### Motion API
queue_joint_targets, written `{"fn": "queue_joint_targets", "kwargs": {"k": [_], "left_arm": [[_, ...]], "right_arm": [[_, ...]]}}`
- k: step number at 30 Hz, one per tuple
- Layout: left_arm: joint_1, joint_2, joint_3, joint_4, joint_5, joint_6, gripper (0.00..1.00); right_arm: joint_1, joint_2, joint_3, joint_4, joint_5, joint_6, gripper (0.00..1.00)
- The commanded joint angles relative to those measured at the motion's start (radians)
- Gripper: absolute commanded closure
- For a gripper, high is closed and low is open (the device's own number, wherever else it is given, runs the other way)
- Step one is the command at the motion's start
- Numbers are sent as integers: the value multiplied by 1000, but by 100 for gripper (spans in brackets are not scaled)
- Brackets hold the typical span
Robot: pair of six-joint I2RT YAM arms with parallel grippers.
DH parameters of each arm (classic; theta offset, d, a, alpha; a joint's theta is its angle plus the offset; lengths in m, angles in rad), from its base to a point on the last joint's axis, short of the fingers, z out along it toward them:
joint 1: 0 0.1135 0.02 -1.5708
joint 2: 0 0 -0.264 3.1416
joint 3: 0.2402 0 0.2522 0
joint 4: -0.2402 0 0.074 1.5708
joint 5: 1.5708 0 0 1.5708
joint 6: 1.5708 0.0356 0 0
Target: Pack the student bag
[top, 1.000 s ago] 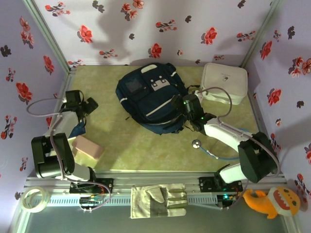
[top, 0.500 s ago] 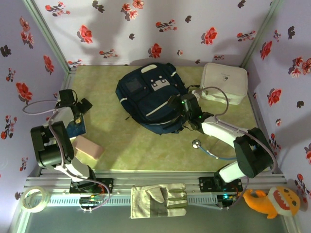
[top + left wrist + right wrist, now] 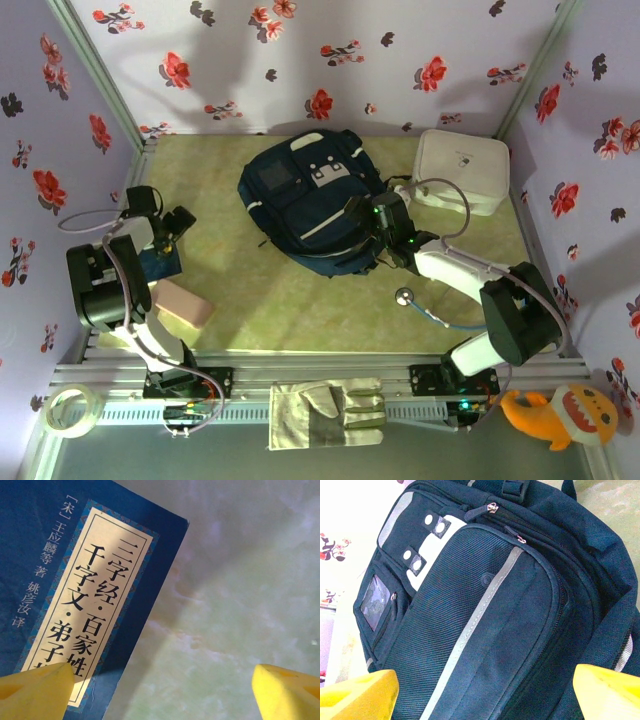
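I have the left gripper (image 3: pixel 160 700) wide open and empty, low over the corner of a blue book (image 3: pixel 55 555) at the left of the desk (image 3: pixel 240 605); one finger hangs above the cover, the other above bare desk. The label (image 3: pixel 95 600) reads 三字经·百家姓·千字文, then 弟子 before it is cut off, with [宋]王应麟等 著 beside it. The book lies flat, so I judge I should nip its free edge rather than press down. The bag (image 3: pixel 300 200) lies just back of centre, front up, zips seemingly closed. The right gripper (image 3: pixel 482 695) is open and empty above its front pocket (image 3: pixel 485 630); I'd catch the zip pull (image 3: pixel 492 507) first
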Motion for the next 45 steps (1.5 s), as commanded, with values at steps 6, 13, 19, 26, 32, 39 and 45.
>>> {"fn": "queue_joint_targets", "kwargs": {"k": [6,13,19,26,32,39,45], "left_arm": [[-138,-34,-86,127,141,-226,11],[-358,-16,-112,225,91,-376,15],[-425,-62,-10,152,44,-317,15],[-376,-178,40,-27,-69,-111,4],[-251,-226,-54,-52,-72,-38,4],[-207,-196,-133,-43,-73,25,10],[-194,-160,-167,-15,-73,37,13]], "right_arm": [[-5,10,22,21,-1,14,9],[-4,20,31,12,-7,13,10],[21,39,82,-47,-17,-31,10],[153,138,242,-119,-6,-145,12],[269,321,445,-175,-82,-199,25],[341,552,693,-260,-150,-212,39],[360,749,937,-372,-202,-262,49]]}}
